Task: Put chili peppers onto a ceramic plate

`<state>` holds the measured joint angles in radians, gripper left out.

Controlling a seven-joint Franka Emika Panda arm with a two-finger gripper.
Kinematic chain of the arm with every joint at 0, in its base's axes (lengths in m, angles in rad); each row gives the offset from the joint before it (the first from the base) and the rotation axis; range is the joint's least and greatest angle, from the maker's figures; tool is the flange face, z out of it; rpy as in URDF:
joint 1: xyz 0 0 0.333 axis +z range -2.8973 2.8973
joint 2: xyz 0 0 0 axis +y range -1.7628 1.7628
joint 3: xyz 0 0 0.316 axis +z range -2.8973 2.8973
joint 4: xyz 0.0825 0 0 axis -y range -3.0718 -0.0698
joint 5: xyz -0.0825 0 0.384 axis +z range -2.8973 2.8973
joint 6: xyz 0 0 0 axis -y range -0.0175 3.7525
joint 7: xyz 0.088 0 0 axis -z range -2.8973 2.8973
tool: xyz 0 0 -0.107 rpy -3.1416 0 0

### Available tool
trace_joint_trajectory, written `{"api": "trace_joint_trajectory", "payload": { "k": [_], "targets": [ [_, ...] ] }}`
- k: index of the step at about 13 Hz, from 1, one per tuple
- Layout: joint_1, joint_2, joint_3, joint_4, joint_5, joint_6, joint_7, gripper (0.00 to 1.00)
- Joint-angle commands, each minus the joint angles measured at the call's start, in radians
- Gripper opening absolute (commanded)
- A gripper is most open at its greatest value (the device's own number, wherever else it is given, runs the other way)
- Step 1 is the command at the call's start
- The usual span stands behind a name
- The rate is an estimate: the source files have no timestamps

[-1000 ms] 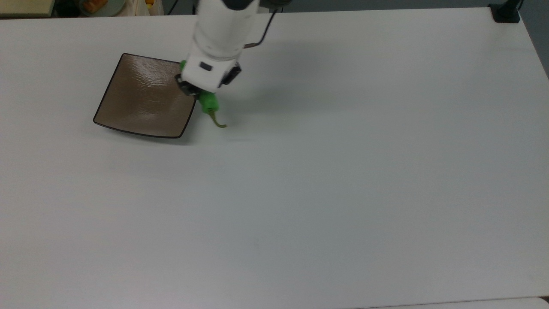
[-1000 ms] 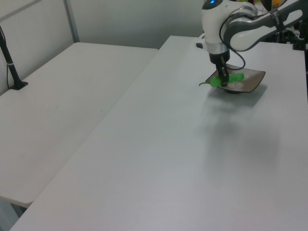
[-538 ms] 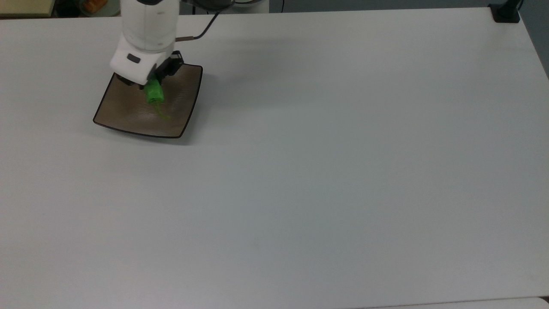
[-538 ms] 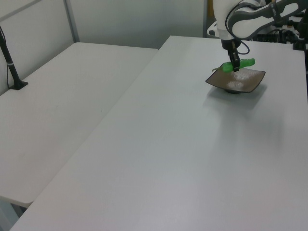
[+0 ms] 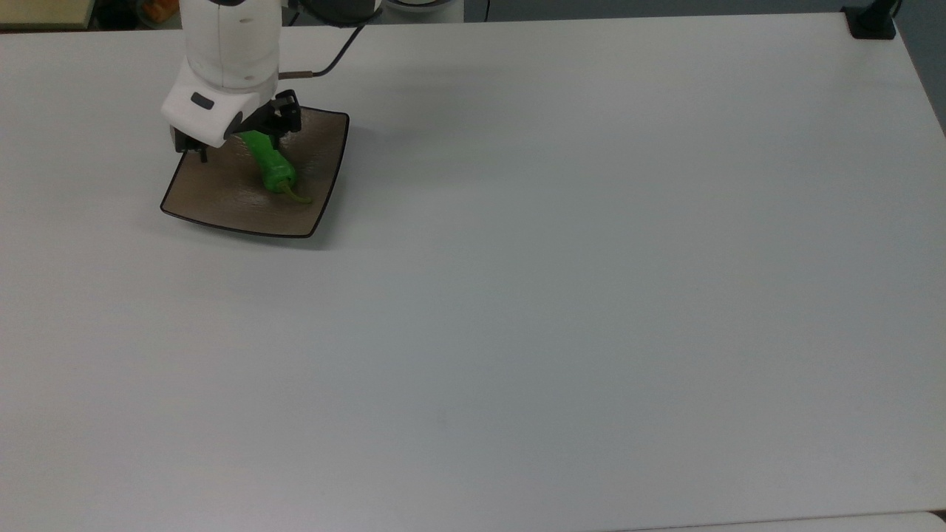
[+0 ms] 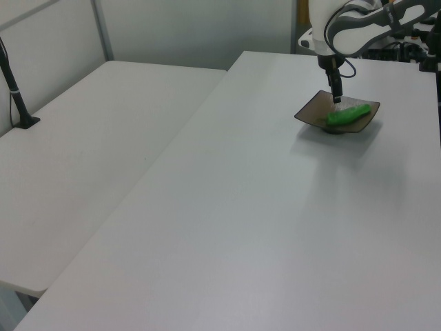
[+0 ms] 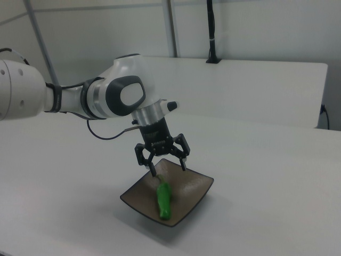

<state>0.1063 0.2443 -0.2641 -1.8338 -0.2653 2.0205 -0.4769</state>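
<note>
The bright green chili pepper [image 5: 270,162] lies flat on the square brown ceramic plate [image 5: 222,199], its thin stem pointing toward the top view's lower right. My gripper [image 5: 240,140] hangs just above the pepper's far end, open, touching nothing. In the right view the gripper [image 7: 168,169] stands with its fingers spread over the plate [image 7: 192,186], and the pepper [image 7: 163,200] rests below and apart from them. In the left view the pepper [image 6: 348,114] lies in the plate [image 6: 313,110] beneath the gripper [image 6: 335,96].
The plate sits near the far left corner of the white table [image 5: 517,295]. A black clamp [image 5: 872,22] stands at the top view's upper right corner. A second white table [image 6: 89,152] with a black post [image 6: 14,89] lies in the left view's left.
The gripper carried the pepper from beside the plate to over it, opened, and let it go. The pepper now lies on the plate and the fingers are raised off it.
</note>
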Motion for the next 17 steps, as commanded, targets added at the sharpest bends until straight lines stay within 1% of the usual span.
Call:
{"api": "trace_joint_trajectory", "payload": {
  "k": [1,3,6,7,9,11,12,14,16,17],
  "targets": [
    [0.010,-0.025,0.003,-0.005,0.081,0.007,0.090,1.00],
    [0.012,-0.052,0.023,0.011,0.119,0.000,0.191,1.00],
    [0.010,-0.083,0.071,0.054,0.133,-0.132,0.253,1.00],
    [0.010,-0.109,0.074,0.067,0.161,-0.164,0.288,1.00],
    [-0.003,-0.176,0.111,0.082,0.228,-0.258,0.297,1.00],
    [-0.011,-0.226,0.143,0.080,0.273,-0.298,0.313,1.00],
    [-0.025,-0.235,0.170,0.080,0.282,-0.296,0.343,1.00],
    [-0.028,-0.234,0.229,0.077,0.281,-0.281,0.388,1.00],
    [-0.057,-0.232,0.314,0.070,0.262,-0.228,0.429,1.00],
    [-0.072,-0.229,0.338,0.068,0.261,-0.212,0.476,1.00]
  ]
}}
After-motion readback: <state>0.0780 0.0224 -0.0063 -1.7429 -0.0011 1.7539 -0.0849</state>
